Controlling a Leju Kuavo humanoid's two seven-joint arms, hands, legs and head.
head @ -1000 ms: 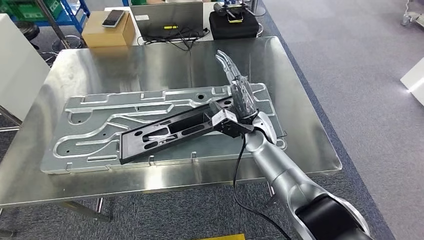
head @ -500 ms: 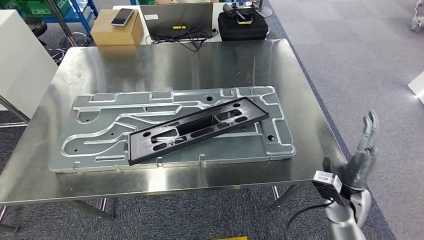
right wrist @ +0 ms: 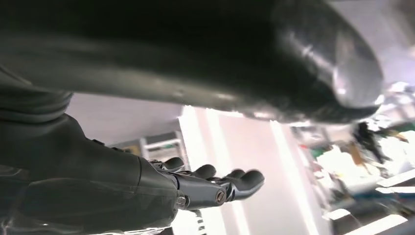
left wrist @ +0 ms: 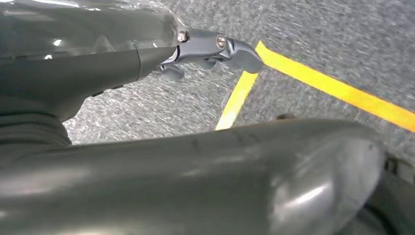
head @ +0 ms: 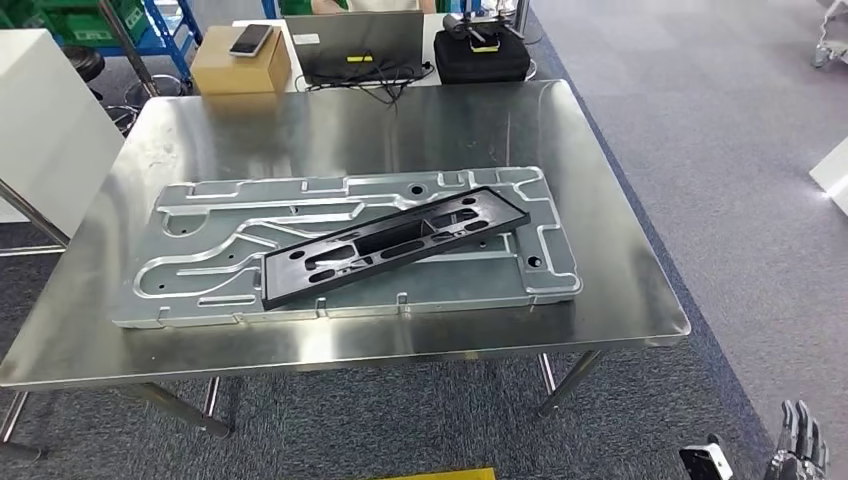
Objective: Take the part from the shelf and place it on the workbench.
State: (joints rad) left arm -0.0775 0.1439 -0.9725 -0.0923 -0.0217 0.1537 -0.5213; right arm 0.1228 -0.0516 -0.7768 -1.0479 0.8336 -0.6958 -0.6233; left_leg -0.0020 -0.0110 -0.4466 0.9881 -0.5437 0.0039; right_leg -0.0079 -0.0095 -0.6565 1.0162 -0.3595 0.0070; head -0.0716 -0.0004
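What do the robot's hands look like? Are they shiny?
The right hand has dark grey fingers with small silver screws and rounded tips, behind a thick, glossy dark thumb. The left hand looks the same: dark grey metal links with screws, slightly shiny.

My right hand [head: 797,447] sits low at the bottom right of the head view, fingers straight and apart, gripping nothing. From its wrist camera, my left hand [left wrist: 205,49] hangs with fingers loosely extended, also carrying nothing.
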